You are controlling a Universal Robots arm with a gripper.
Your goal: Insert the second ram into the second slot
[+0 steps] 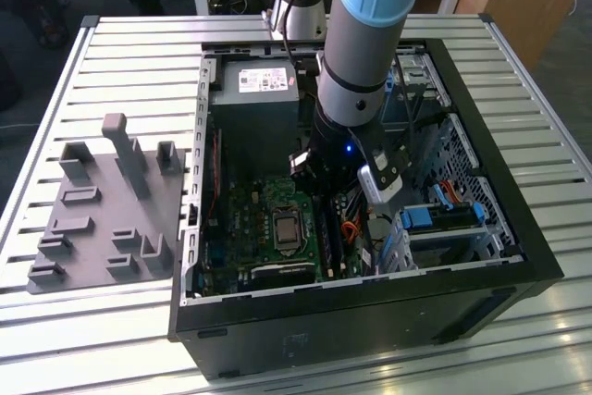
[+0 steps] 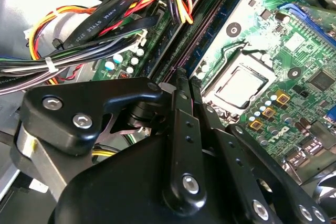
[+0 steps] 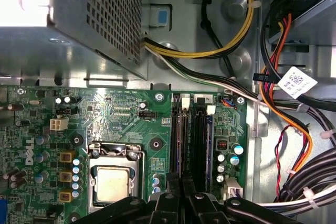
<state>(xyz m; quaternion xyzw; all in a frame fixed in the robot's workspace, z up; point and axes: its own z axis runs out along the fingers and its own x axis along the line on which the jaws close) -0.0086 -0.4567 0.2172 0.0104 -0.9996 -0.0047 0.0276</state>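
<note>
- At the exterior view's left, a grey fixture tray (image 1: 102, 205) lies on the slatted table (image 1: 139, 62), well apart from the open computer case (image 1: 518, 247). No stick is seen standing in it.
- Inside the case, the green motherboard (image 3: 121, 114) lies flat, with the processor socket (image 3: 113, 182) to the left of the memory slots (image 3: 181, 135).
- The claw (image 3: 181, 184) hangs over the slot bank. Its two fingers (image 2: 181, 103) are drawn together to a thin slit, and nothing shows between them.
- The second ram (image 3: 210, 137) looks to be the thin bluish strip already sitting low in a slot on the right side of the bank, running near to far. It lies just beside the claw's tips, to their right, and is not held by them.
- Judged from this, the stick has been placed in the bank and the claw has let it go. Whether it is pressed fully home I cannot tell. The white latches (image 3: 202, 99) at the far end are too small to read as locked or not.
- I also cannot tell whether the fingertips touch any slot or stop just above.
- To the right, bundled cables (image 3: 283, 129) run along the case wall.
- At the exterior view's right, the drive bay with its light-blue latches (image 1: 418, 219) stands near the arm (image 1: 365, 53).
</note>
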